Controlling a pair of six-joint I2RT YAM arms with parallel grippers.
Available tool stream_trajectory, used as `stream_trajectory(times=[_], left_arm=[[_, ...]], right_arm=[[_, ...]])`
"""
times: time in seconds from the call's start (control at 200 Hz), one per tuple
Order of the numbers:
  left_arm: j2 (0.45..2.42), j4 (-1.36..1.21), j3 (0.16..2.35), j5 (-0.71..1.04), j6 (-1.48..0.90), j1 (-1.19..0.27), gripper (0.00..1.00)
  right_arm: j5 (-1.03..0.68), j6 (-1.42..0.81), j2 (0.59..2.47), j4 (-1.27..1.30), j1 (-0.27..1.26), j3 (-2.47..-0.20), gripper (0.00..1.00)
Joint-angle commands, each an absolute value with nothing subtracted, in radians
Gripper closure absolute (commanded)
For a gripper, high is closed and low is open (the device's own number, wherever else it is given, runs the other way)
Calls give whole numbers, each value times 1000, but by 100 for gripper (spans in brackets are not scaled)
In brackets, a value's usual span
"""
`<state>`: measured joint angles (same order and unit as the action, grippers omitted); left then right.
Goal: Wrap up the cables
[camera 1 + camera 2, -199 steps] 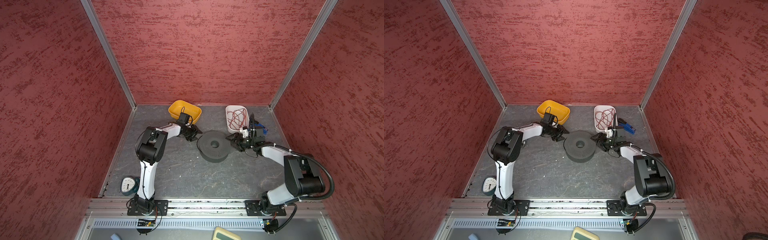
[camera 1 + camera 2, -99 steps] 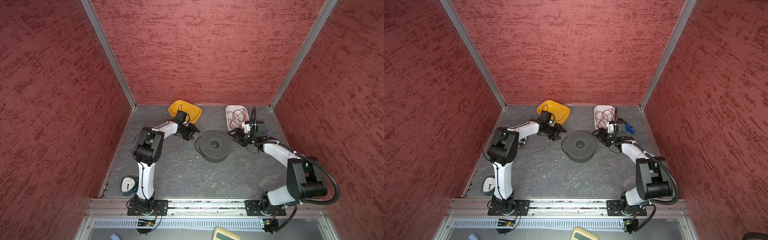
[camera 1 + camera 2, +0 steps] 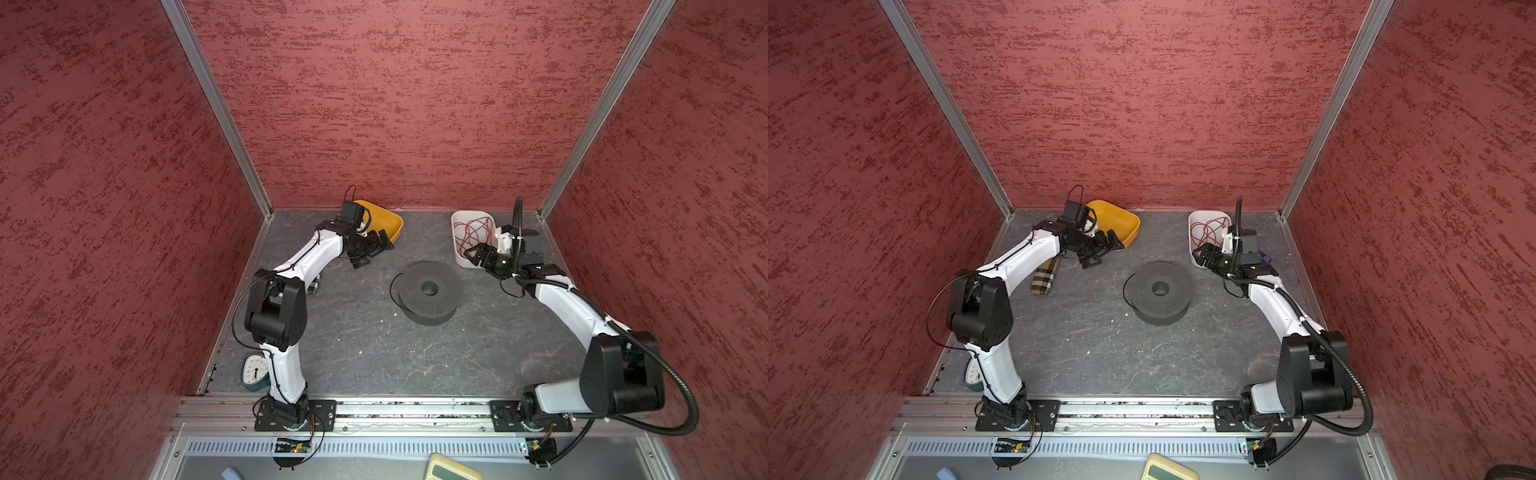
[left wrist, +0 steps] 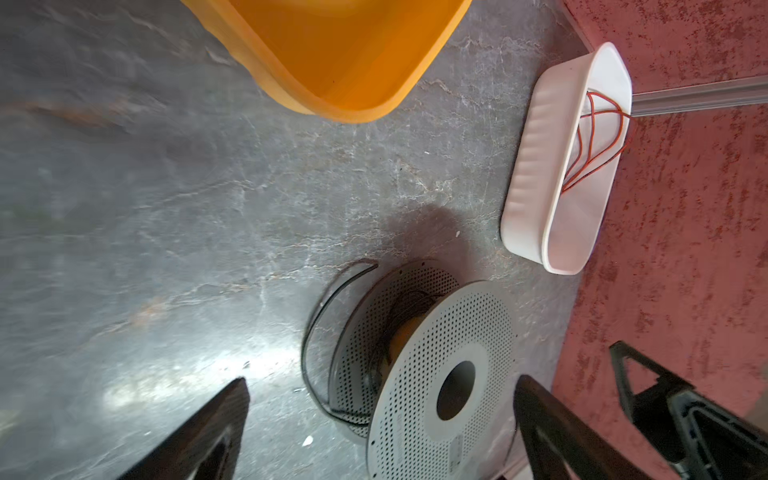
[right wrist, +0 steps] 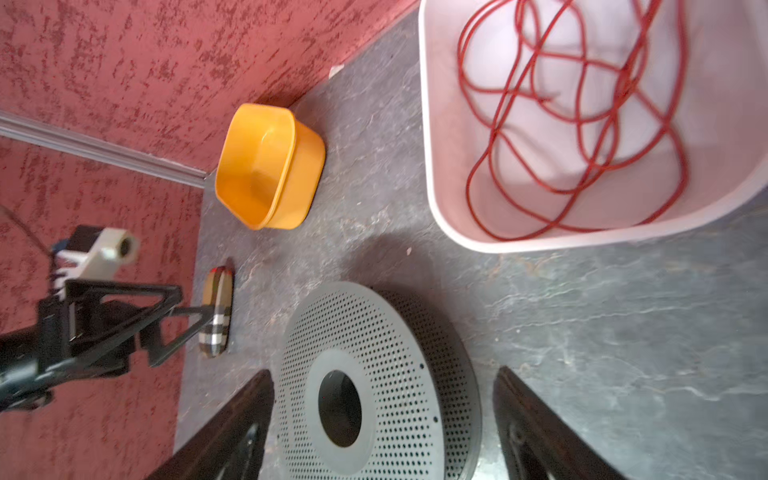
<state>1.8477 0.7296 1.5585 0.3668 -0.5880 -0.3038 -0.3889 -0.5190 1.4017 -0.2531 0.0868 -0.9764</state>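
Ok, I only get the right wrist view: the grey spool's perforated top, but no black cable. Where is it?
Observer: The cable is wound on the spool, with one loose loop bulging out on the side toward the left pincer.
Operator: Is that pincer holding the loop?
Observer: No, the left wrist view shows it open and empty.
Operator: Anything behind my own pincer?
Observer: A small blue object peeks out behind the right pincer, on the side away from the spool.
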Motion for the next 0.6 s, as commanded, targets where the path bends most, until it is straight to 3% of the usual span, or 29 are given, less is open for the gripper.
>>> stream_trajectory(times=[0.0, 0.326, 0.596], left_arm=[[1758, 785, 1513, 195, -462, -276, 1], [1479, 457, 1117, -10, -259, -142, 0], [1339, -22, 744, 19, -228, 55, 0]], right_arm=[[-217, -439, 1357, -266, 81, -975, 15], [39, -320, 1147, 121, 81, -695, 3], [211, -111, 1214, 351, 81, -580, 2]])
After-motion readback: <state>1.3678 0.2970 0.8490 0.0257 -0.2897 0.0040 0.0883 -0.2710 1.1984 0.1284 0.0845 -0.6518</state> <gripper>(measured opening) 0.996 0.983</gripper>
